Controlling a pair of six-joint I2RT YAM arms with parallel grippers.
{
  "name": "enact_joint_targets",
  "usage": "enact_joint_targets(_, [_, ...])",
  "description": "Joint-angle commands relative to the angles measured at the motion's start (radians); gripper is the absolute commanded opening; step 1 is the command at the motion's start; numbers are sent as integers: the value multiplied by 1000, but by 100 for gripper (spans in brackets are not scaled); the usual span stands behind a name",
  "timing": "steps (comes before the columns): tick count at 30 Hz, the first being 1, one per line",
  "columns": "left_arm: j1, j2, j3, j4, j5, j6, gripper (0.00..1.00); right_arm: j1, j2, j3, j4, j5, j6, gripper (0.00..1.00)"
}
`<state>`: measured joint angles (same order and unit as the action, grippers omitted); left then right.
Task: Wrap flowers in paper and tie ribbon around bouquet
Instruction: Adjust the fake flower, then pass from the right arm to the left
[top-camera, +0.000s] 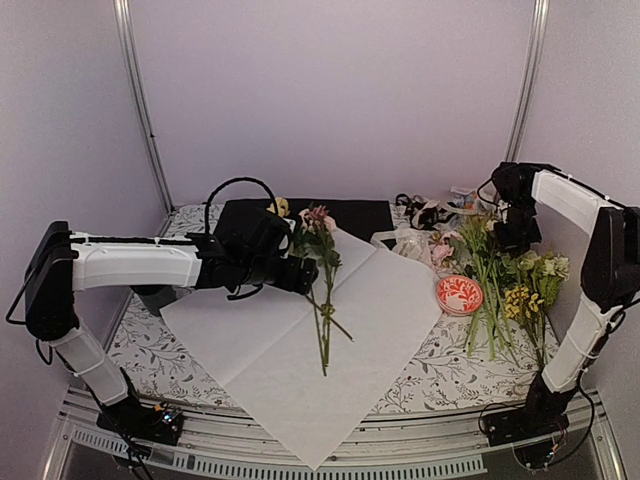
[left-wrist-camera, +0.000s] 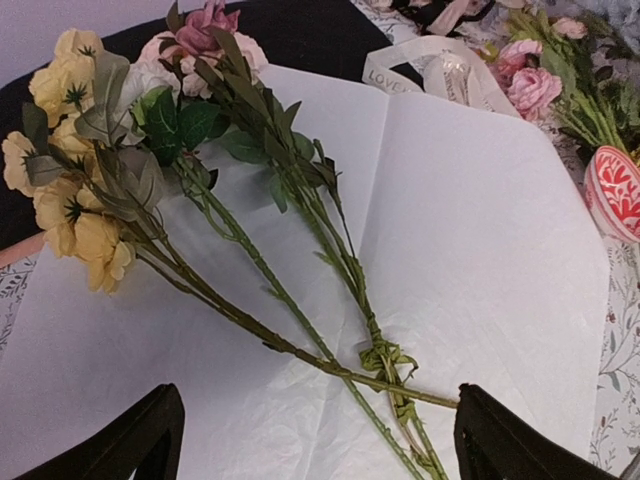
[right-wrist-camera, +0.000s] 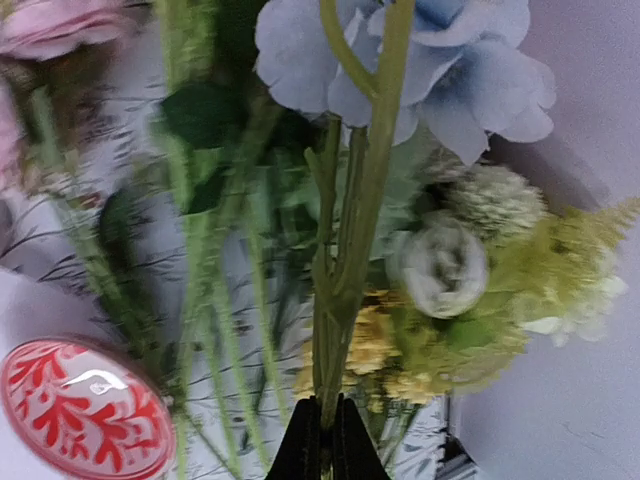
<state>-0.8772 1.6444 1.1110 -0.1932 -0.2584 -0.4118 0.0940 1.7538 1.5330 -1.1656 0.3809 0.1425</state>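
Top view: the left arm reaches level from 9 o'clock across the counter (top-camera: 420, 372). Its left claw (top-camera: 303, 277) sits over the paper (top-camera: 290, 350), just beside the flowers (top-camera: 322, 262), which lie on the sheet with blooms toward 12 o'clock. The right arm stands at 3 o'clock and folds over, with the right claw (top-camera: 508, 232) up above loose stems at the paper's 2 o'clock.

Left wrist view: the left claw (left-wrist-camera: 315, 430) is spread wide, its 2 dark fingers (left-wrist-camera: 130, 445) flanking the stem ends and gripping nothing. Yellow and pink blooms show here, and a cream ribbon (left-wrist-camera: 420, 62) lies at the paper's 1 o'clock edge.

Right wrist view: the right claw (right-wrist-camera: 320, 445) is pinched shut on a blue-flowered stem (right-wrist-camera: 350, 250). A red-and-white disc (right-wrist-camera: 80, 420) lies at 8 o'clock.
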Motion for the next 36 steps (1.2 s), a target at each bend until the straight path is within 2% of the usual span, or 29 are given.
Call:
enact_joint_targets(1, [-12,-19,14,23,5,5,94,174,-129,-3,117,-517,-158,0])
enact_joint_targets(2, [-11,-20,16,20,3,7,94,183,-161,5,146,-599,-182,0])
enact_joint_targets(3, [-12,-20,15,19,1,7,94,173,-179,9,168,-572,-170,0])
enact_joint_targets(5, [-12,-21,14,18,-2,9,94,94,-172,14,160,-388,-89,0])
enact_joint_targets(6, [-11,-22,12,20,-2,11,94,42,-156,16,135,-351,-38,0])
enact_joint_targets(7, [-11,-22,12,19,0,11,94,4,-146,12,130,-430,-27,0])
enact_joint_targets(10, [-12,-23,8,19,-1,8,94,-7,-165,-42,181,-736,-94,0])
enact_joint_targets(11, [-11,-23,7,20,-4,6,94,-2,-173,-54,191,-746,-103,0])
enact_joint_targets(14, [-12,-22,6,26,1,5,94,7,-176,-61,179,-616,-76,0])
enact_joint_targets(20, [-11,-22,7,22,-5,14,94,7,-232,-67,243,-640,-76,0])
enact_joint_targets(22, [-12,-28,7,26,1,18,94,10,-259,-87,304,-750,-68,0])
enact_joint_targets(25, [-13,-53,-5,64,44,48,94,74,-340,-197,578,-964,15,0])
enact_joint_targets(27, [-15,-83,-29,129,90,76,93,172,-404,-299,820,-1020,121,0])
enact_joint_targets(32, [-43,-177,-102,320,325,163,88,436,-450,-485,1347,-962,342,0])
enact_joint_targets(36, [-86,-248,-175,517,572,216,87,594,-371,-478,1534,-902,400,0])
